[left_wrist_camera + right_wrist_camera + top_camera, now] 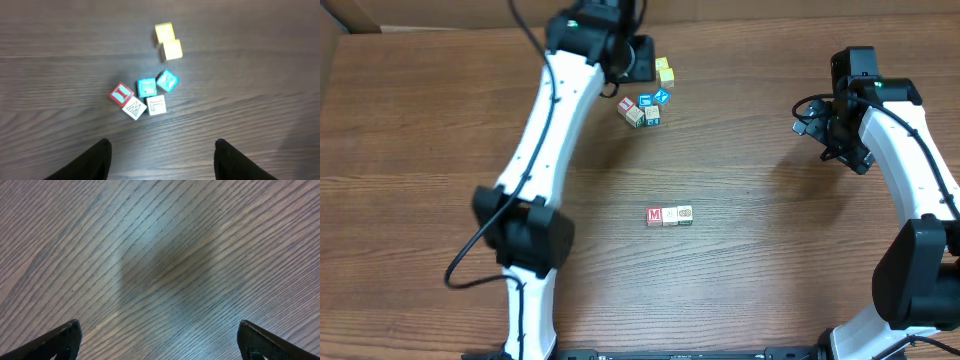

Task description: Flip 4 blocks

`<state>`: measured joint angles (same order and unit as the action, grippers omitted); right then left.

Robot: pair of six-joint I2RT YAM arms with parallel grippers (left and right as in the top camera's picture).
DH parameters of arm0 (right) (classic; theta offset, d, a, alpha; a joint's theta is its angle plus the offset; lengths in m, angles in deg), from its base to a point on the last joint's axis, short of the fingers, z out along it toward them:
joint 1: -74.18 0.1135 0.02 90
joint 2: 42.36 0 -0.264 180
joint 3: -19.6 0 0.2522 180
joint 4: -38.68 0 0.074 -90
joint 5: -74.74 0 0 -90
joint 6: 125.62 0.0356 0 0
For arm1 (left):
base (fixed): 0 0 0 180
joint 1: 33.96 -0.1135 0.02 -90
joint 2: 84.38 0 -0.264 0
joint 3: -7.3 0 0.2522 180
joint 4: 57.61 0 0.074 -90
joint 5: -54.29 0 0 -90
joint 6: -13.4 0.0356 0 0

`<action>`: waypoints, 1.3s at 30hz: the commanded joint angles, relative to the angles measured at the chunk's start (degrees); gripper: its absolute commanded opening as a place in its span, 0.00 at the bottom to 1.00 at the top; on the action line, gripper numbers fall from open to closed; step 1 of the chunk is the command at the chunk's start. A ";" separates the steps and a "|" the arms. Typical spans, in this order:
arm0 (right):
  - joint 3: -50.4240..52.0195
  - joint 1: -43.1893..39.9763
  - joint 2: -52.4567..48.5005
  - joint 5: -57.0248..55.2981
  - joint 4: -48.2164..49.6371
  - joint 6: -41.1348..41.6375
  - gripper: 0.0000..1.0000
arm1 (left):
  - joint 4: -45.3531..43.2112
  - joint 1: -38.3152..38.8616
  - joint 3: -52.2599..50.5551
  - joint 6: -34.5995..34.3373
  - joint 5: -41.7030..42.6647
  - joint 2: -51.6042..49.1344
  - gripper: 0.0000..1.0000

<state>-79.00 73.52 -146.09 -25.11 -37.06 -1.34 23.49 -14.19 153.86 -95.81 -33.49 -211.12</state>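
- The left gripper [162, 146] hangs over the far part of the table [420, 150], looking down on a bunch of blocks. Its two fingers [100, 157] are partly apart, and nothing is between them.
- Below it is the bunch of five blocks [145, 92], packed close, most of them touching. There is a red-edged block [121, 93] on the left, a blue block [146, 87] in the middle and a second blue one turned cornerwise. Two pale ones sit on the near side.
- A little farther back and to the right are two yellow cubes [171, 50], touching each other. They have faint markings.
- In the middle of the table, nearer, a row of three blocks [669, 215] sits side by side. The left one shows a red M [655, 215].
- The blocks look tiny, light and hard, with smooth sides, so one could slip or skid away. I would pinch one on two flat sides across from each other. I would start at the edge of the bunch, where the fingers have room.
- The right gripper [159, 330] is well off to the right, over bare table. Its fingers are wide apart and it holds nothing.
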 commanded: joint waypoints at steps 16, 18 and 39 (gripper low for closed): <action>-0.68 -0.07 1.07 -0.42 0.17 -0.24 1.00 | -1.44 2.69 0.50 -0.42 -0.74 -14.75 0.43; -0.68 -0.07 1.07 -0.44 0.17 -0.24 1.00 | -1.53 3.17 0.50 -1.81 -0.74 -14.97 0.44; -0.68 -0.07 1.07 -0.42 0.17 -0.24 1.00 | -8.68 6.49 -5.51 -8.28 -11.82 -15.47 0.39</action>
<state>-79.00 73.52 -146.09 -25.13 -37.08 -1.36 16.01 -7.79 150.93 -102.49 -43.98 -225.35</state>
